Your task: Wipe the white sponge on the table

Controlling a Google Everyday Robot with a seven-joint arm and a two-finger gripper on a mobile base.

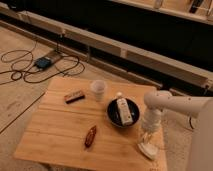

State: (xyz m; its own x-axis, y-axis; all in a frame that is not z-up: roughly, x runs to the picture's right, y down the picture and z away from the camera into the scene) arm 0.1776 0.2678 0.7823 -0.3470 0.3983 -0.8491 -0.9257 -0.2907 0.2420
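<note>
1. At the right edge of the table (pixel 60 135), the gripper (pixel 146 145) points down at a slant from the white arm (pixel 172 106), which reaches in from the right side of the view.
2. The gripper's fingers are drawn together, pressing on the white sponge (pixel 146 150) — the sponge lies flat on the wood directly beneath them, close to the table's near right corner.
3. The sponge shows as a small pale block, partly hidden by the gripper above it; whether it is pinched between the fingers or only pushed down from above cannot be told.
4. Just to the left of the arm's lower segment sits a black bowl (pixel 113 116), and a white bottle (pixel 123 110) lies tilted inside it, cap toward the far side.
5. Behind the bowl, toward the far edge, a translucent white cup (pixel 98 90) stands upright.
6. Left of the cup lies a small dark rectangular bar (pixel 74 96), flat on the planks.
7. Nearer the front, around the middle of the tabletop, rests a reddish-brown oblong item (pixel 90 136) — well apart from the sponge.
8. On the floor beyond the table's far left corner, black cables (pixel 30 70) loop around a small blue-grey box (pixel 43 62).
</note>
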